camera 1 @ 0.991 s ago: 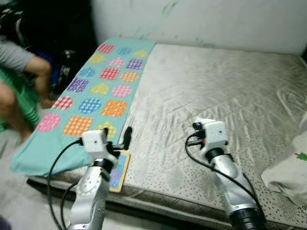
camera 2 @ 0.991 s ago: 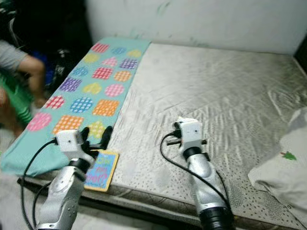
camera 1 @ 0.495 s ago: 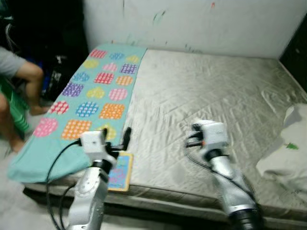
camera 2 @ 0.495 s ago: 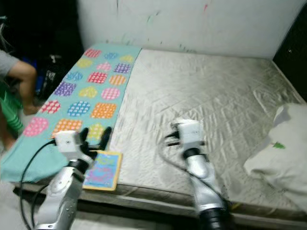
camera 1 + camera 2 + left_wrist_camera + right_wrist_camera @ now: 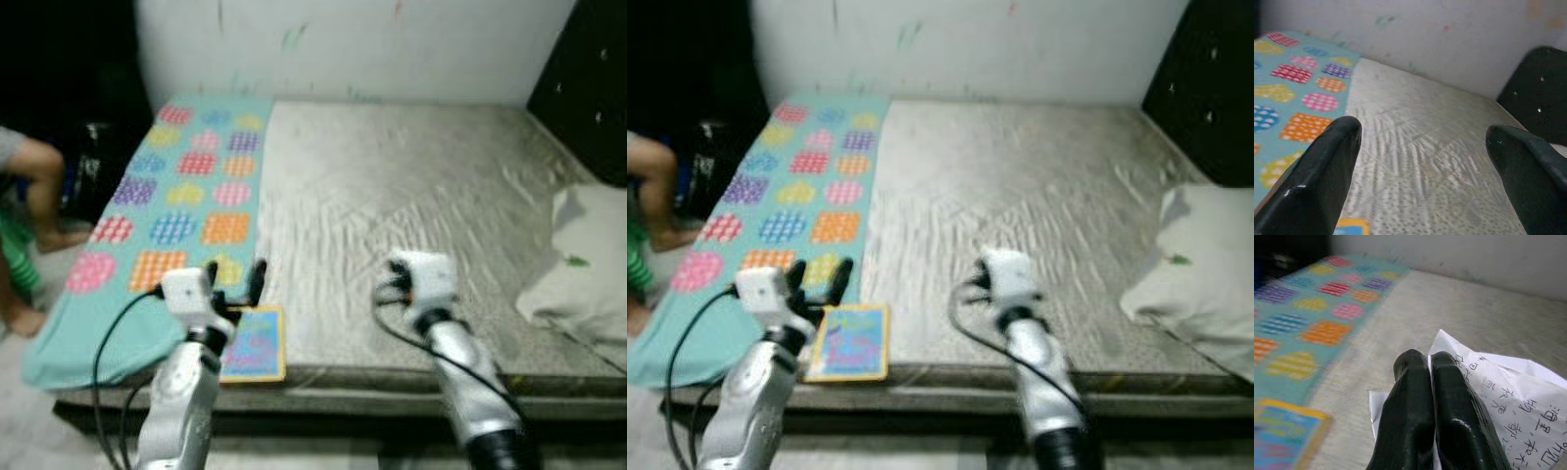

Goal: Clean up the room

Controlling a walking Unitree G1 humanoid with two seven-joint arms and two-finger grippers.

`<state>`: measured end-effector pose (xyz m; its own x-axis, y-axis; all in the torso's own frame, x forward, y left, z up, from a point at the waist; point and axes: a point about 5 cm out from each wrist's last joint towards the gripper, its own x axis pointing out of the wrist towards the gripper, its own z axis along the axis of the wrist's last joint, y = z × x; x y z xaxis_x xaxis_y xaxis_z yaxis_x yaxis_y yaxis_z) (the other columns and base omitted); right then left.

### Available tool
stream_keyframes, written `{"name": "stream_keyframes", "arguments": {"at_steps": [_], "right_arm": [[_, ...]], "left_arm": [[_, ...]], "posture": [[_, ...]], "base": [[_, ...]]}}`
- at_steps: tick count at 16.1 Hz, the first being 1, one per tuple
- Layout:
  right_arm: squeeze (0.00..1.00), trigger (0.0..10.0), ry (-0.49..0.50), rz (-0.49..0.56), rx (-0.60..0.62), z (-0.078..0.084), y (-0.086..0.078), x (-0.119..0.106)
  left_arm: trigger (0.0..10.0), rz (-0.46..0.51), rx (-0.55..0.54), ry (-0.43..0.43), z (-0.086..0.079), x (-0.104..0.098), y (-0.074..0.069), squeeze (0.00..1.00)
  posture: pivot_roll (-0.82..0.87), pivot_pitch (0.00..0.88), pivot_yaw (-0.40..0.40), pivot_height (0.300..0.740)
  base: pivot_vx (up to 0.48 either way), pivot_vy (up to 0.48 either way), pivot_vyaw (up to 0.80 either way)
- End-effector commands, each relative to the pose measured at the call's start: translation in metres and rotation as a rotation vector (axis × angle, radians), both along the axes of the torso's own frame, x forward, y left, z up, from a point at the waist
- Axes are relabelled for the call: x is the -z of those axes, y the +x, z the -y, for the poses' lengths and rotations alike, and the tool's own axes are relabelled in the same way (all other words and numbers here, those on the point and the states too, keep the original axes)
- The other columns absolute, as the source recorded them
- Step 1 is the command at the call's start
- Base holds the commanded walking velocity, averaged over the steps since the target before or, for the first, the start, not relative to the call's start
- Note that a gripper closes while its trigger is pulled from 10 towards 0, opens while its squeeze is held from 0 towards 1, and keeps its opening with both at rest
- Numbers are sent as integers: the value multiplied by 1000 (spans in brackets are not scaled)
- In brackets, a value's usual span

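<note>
Over the grey mattress [image 5: 392, 186], left tool [image 5: 1422, 161] spread, right tool [image 5: 1432, 377] clamps paper [image 5: 1498, 387]

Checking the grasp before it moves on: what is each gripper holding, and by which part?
Right gripper pinches a handwritten paper at its edge; left gripper is open, holding nothing.

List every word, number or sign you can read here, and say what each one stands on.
White paper pinched in the shut right tool: black handwritten Chinese characters in columns; a few look like "西", "衣", "菊", but they are tilted and partly cut off, so not reliably readable.
Colourful book on the bed's front edge: cover print too blurred to read.
Pillow: small green mark, not legible.
</note>
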<state>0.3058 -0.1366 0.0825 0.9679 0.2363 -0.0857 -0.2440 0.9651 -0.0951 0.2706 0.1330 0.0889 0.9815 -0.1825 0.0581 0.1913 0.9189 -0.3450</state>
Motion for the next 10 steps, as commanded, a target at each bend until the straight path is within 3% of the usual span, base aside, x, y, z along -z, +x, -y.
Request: {"name": "stream_keyframes", "arguments": {"at_steps": [1, 10], "right_arm": [[0, 10000, -8, 0, 16, 8, 1, -1], [0, 10000, -8, -3, 22, 8, 0, 0]], "left_arm": [[10000, 11, 16, -21, 7, -2, -1, 0], [10000, 15, 29, -15, 7, -2, -1, 0]], "posture": [[14, 34, 11, 740], [13, 35, 17, 740]], "base": [[0, 0, 0], [255, 0, 0]]}}
